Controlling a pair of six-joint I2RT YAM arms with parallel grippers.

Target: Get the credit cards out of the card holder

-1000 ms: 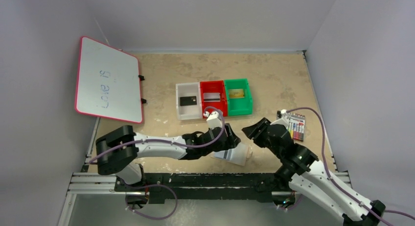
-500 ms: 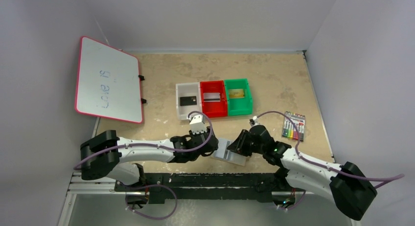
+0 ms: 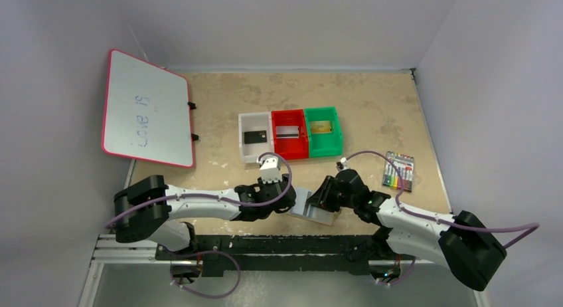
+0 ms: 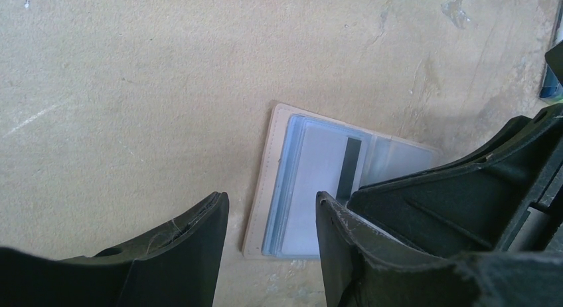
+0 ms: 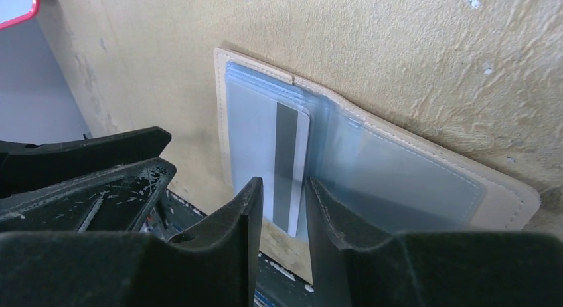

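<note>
The card holder [image 5: 411,181] lies open at the table's near edge, tan-bordered with two pale blue panels, also visible as the card holder [image 3: 312,210] from above. A pale credit card with a dark stripe [image 5: 282,154] sticks out of its left panel. My right gripper [image 5: 284,187] hovers over that card's near end, open by a narrow gap, the stripe showing between its jaws. My left gripper [image 4: 272,207] is open above the holder's left border [image 4: 262,187], with nothing between its fingers. Other credit cards lie in the bins: black [image 3: 255,137], silvery [image 3: 287,130], gold [image 3: 321,126].
White [image 3: 243,146], red [image 3: 289,149] and green [image 3: 323,147] bins stand in a row mid-table. A pack of coloured markers [image 3: 399,171] lies to the right. A pink-framed whiteboard [image 3: 146,109] leans at the far left. The table's front edge [image 5: 332,254] runs just below the holder.
The right arm swung from beside the markers leftward and down onto the holder, and its jaws narrowed. The left gripper shifted slightly left and toward the near edge.
</note>
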